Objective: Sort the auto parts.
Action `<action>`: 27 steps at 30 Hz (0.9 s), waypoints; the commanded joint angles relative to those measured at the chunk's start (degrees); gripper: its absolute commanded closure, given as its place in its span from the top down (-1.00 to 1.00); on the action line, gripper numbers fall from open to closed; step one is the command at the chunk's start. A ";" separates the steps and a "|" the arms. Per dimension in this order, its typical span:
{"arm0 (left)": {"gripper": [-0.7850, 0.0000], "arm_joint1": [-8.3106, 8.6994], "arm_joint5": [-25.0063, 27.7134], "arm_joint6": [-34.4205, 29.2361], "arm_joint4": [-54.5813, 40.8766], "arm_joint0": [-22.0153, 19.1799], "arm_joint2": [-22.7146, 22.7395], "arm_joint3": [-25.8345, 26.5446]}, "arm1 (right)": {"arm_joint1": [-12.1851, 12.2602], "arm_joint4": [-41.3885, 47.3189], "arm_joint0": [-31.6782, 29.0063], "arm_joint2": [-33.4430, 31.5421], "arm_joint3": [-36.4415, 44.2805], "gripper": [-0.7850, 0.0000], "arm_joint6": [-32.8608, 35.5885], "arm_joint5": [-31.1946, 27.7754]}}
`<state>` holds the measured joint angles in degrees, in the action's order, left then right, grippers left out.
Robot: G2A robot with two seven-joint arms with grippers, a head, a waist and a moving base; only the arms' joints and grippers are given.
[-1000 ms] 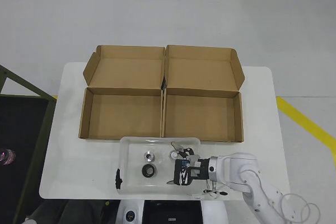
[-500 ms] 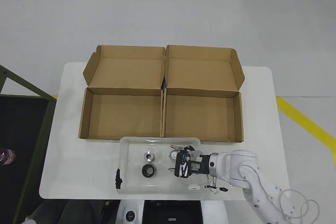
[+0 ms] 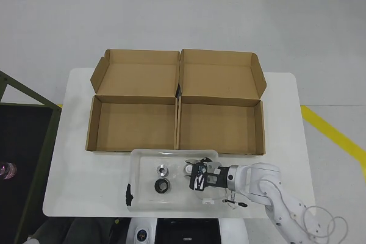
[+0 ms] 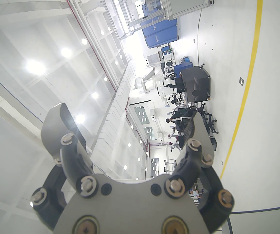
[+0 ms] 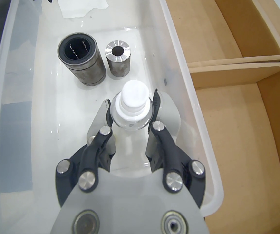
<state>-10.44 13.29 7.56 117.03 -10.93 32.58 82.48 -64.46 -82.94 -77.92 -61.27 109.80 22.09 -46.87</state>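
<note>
Bright ceiling lamps (image 4: 35, 66), perhaps glaring.

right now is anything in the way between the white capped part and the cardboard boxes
Only the wall of the clear bin, which rises between the white capped part and the cardboard boxes. The right gripper grips the part; the metal cylinders stand off that path.

The robot's right arm (image 3: 265, 183) is a chain of smooth, rounded white casings with a grey ring near the wrist. A thin pale cable (image 3: 320, 227) loops beside it. The right gripper (image 5: 131, 103) has a flat grey metal plate, black curved link bars fastened with round silver screws, and two silvery metal fingers (image 5: 166, 113) edged with black toothed pads. The left gripper (image 4: 129, 113) is built alike, with two brass-coloured screw heads set in its plate.
</note>
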 commanded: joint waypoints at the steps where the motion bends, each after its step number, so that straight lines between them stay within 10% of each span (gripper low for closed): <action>1: 1.00 0.00 0.00 0.00 0.00 0.00 0.00 0.00 | 0.05 0.45 0.12 0.02 0.14 -1.00 -0.74 -0.23; 27: 1.00 0.00 0.00 0.00 0.00 0.00 0.00 0.00 | 0.81 6.92 1.77 -2.33 7.16 -1.00 -11.95 -2.00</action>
<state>-10.44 13.29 7.56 117.03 -10.93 32.58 82.48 -63.68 -76.23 -76.34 -63.41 116.84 10.31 -48.84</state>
